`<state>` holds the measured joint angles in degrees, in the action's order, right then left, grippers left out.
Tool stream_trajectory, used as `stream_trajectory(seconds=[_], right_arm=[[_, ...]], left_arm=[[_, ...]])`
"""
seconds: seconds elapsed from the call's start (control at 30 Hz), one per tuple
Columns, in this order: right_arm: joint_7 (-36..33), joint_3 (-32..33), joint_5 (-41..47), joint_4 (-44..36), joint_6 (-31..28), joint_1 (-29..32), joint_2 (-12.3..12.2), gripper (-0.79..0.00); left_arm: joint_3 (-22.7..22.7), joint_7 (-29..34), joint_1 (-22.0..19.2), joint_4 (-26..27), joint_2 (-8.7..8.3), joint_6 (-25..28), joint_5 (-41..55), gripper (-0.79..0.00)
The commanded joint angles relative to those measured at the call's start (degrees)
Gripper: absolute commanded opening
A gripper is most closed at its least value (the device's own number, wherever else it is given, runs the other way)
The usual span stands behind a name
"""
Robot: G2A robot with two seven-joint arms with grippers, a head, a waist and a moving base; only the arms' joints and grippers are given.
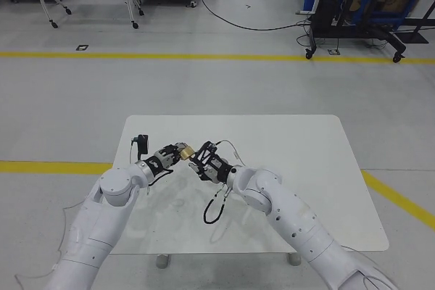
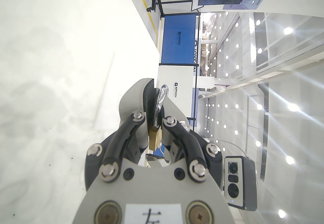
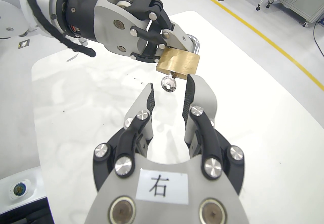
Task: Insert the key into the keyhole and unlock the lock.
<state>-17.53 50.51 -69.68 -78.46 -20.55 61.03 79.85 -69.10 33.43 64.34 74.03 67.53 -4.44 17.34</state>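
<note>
A brass padlock (image 3: 178,61) is held in the air above a white table (image 3: 240,83) with rounded corners. The left claw (image 3: 187,41) is pinching the padlock's silver shackle (image 3: 195,43), so the brass body juts out past its fingertips. A small silver key (image 3: 169,83) is pushed into the underside of the padlock, and its round head sticks out below the body.

The right claw (image 3: 170,80) is partly open just beneath the padlock. It has one ribbed black pad (image 3: 151,98) on each side of the key's head, and neither pad touches it. The tip of one finger is just beside the padlock's lower corner.

From above, the padlock (image 1: 185,151) sits between the two claws, with the left claw (image 1: 172,154) touching it on one side and the right claw (image 1: 201,161) close on the other.

The back plate of each claw carries a white label (image 3: 162,185) printed with a single black character. Far behind the padlock, in the left wrist view, a blue panel (image 2: 179,40) bears a small line of white print.
</note>
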Motion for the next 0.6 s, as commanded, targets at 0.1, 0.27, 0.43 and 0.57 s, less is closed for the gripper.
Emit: stream_trajectory(seconds=[0.1,0.27,0.43,0.57], right_arm=[[0.19,0.14,1.88,0.57,-0.18,-0.1,0.19,-0.68],[0.36,0.68,4.48,1.41,-1.09,-0.25,0.3,-0.785],[0.12,1.71,8.77,2.54,-2.15,-0.44,0.39,-0.785],[0.2,3.25,15.71,3.94,-5.93,-0.52,0.38,-0.785]], left_arm=[[0.03,0.04,-0.07,-0.07,0.07,0.27,-0.19,-0.785],[0.07,-0.1,-0.08,-0.07,0.1,0.51,-0.77,-0.785],[0.11,-0.06,-0.02,0.12,0.15,0.86,-1.06,-0.785],[-0.03,0.17,0.12,0.36,0.16,2.04,-1.19,-0.785]])
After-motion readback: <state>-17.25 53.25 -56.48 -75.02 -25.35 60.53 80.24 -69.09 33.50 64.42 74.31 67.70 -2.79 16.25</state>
